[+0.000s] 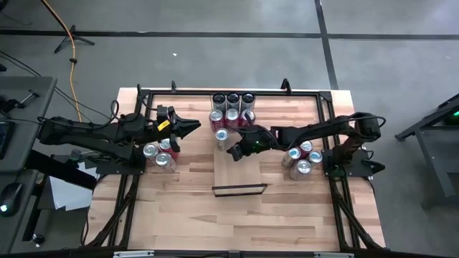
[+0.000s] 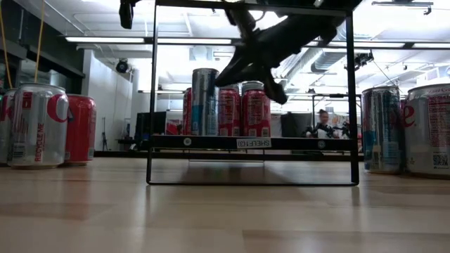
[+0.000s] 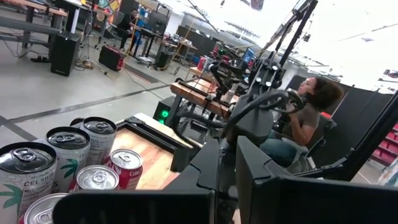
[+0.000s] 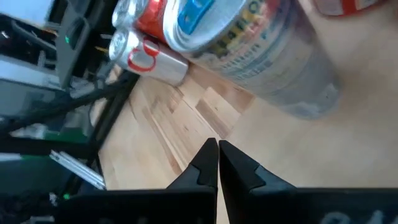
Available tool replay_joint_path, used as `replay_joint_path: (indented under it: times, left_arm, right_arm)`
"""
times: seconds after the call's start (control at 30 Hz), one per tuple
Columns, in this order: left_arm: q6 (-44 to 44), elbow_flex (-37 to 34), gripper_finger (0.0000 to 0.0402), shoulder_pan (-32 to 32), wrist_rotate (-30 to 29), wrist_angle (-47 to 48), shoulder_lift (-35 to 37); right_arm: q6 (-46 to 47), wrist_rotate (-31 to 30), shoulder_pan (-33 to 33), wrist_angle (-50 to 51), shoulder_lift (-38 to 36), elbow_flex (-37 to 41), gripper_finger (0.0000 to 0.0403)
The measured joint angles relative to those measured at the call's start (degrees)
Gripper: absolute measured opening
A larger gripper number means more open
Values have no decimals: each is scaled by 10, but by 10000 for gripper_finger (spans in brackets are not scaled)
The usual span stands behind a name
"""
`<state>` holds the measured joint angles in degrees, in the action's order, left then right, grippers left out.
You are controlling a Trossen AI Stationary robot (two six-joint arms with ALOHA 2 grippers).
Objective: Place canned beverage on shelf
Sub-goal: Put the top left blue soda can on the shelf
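Closed right tool [image 4: 217,149] beside can [image 4: 249,37] on shelf [image 1: 240,168].

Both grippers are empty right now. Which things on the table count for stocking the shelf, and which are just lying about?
For the job:
shelf
cans on shelf
left can cluster
right can cluster
right gripper, shut over shelf
left gripper, shut

Lying about:
papers
orange cable

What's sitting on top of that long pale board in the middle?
The shelf carries a cluster of upright cans at its far end. The shut right gripper hangs over it, covering a patch of board.
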<state>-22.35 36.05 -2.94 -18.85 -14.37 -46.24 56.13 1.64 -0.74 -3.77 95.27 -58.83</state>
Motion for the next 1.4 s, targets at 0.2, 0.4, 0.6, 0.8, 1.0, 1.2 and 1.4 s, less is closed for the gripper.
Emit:
replay_joint_path:
  times: [0.2, 0.4, 0.6, 0.8, 1.0, 1.2, 1.4]
  left_arm:
    - [0, 0, 0, 0, 0, 2, 0]
    - [0, 0, 0, 0, 0, 3, 0]
    - [0, 0, 0, 0, 0, 3, 0]
    - [0, 0, 0, 0, 0, 3, 0]
    - [0, 0, 0, 0, 0, 4, 0]
    - [0, 0, 0, 0, 0, 5, 0]
    - [0, 0, 0, 0, 0, 4, 0]
  right_arm:
    - [34, -1, 17, -57, 50, 0, 0]
    - [58, -70, 16, -56, 55, 0, 0]
    - [84, -138, 11, -56, 55, 0, 0]
    - [83, -158, 11, -56, 55, 0, 0]
    - [83, -177, 10, -85, 62, 0, 0]
    - [84, -177, 5, -136, 93, 0, 0]
    - [79, -179, 3, -152, 99, 0, 0]
